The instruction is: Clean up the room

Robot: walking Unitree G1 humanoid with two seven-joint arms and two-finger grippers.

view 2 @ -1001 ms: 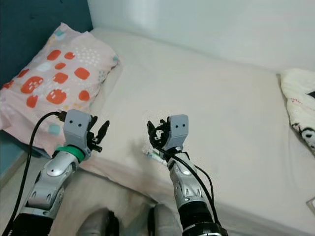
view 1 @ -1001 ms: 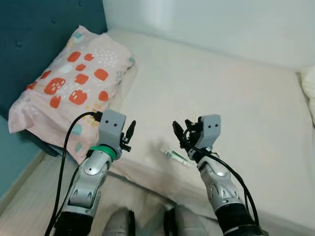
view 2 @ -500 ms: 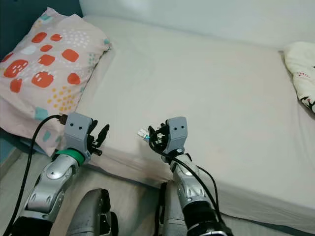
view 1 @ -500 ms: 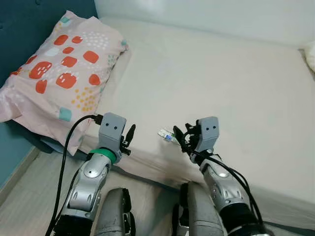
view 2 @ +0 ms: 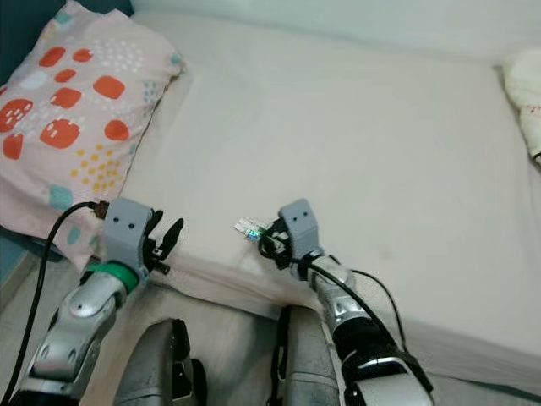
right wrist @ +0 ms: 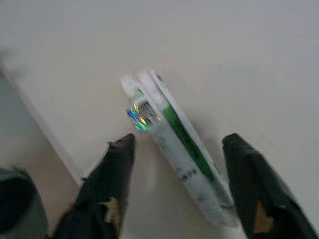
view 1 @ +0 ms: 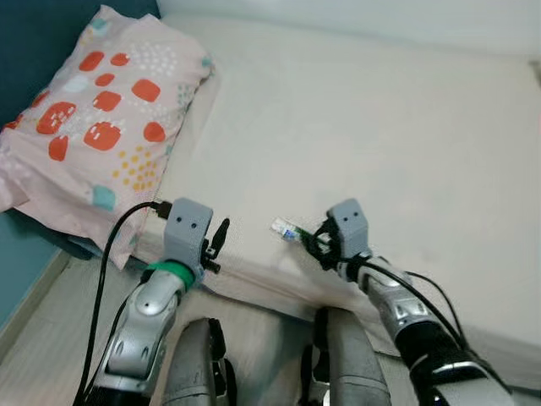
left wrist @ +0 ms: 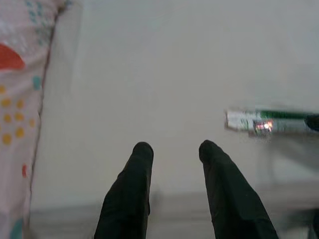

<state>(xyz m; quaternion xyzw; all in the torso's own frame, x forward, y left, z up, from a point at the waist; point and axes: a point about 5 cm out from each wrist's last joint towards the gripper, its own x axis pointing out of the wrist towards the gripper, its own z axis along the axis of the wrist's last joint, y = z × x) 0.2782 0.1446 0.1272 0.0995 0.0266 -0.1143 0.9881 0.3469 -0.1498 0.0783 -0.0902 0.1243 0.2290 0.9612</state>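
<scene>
Wrapper [right wrist: 169, 149], green and white, lies on the bed [view 1: 380, 127] between the right end effector's [right wrist: 179, 191] wide-spread fingers.

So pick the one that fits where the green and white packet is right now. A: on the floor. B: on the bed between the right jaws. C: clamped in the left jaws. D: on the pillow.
B: the right wrist view shows the packet lying on the bed sheet between the open jaws of the right gripper.
</scene>
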